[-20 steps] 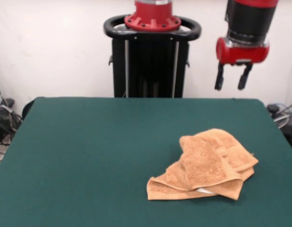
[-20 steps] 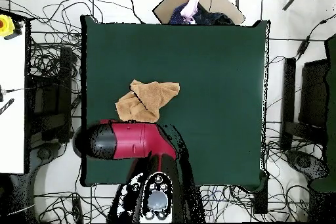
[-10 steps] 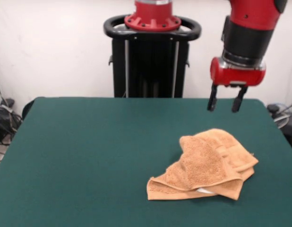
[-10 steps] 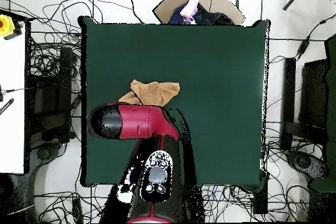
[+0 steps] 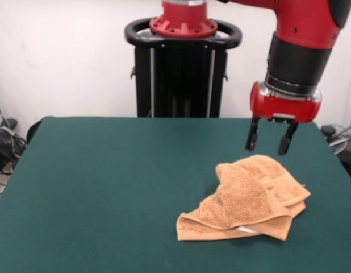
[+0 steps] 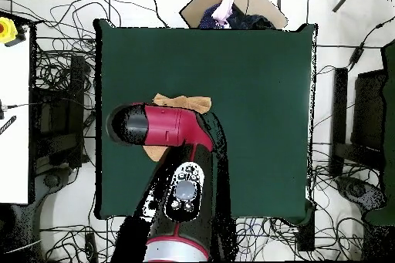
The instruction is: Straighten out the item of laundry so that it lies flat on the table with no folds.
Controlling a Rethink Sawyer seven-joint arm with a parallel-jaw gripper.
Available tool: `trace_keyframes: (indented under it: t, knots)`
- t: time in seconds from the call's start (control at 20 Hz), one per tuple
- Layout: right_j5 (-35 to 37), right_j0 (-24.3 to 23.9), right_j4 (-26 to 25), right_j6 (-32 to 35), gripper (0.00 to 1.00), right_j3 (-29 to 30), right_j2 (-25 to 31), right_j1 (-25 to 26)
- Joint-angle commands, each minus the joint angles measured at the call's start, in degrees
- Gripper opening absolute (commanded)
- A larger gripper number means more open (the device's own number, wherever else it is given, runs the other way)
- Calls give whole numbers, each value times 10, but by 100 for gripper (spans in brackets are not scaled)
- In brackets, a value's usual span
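Towel (image 5: 246,197): one, orange-tan terry, lying crumpled and folded over itself in the lower right of the front view, with a bit of white showing under its front fold. From overhead only a strip of it (image 6: 182,103) shows at centre left, the rest hidden under the arm. Gripper (image 5: 268,144): one, hanging just above the towel's far edge, its two black fingers (image 5: 251,136) parted with nothing between them. Arm (image 6: 154,126): one, red and black. Table (image 5: 107,187): one, its dark green felt-like top far larger than the towel. Black pedestal (image 5: 182,74) at top centre against a white wall; tangled cables (image 6: 54,67) cover the floor around the table
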Motion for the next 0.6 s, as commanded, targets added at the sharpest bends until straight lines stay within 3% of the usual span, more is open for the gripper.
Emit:
trace_keyframes:
  t: [0.05, 0.6]
  knots:
    - [-32, 24, 50, 200, 100, -33, -8, 56]
    - [-75, 64, 85, 244, 100, -40, -18, 107]
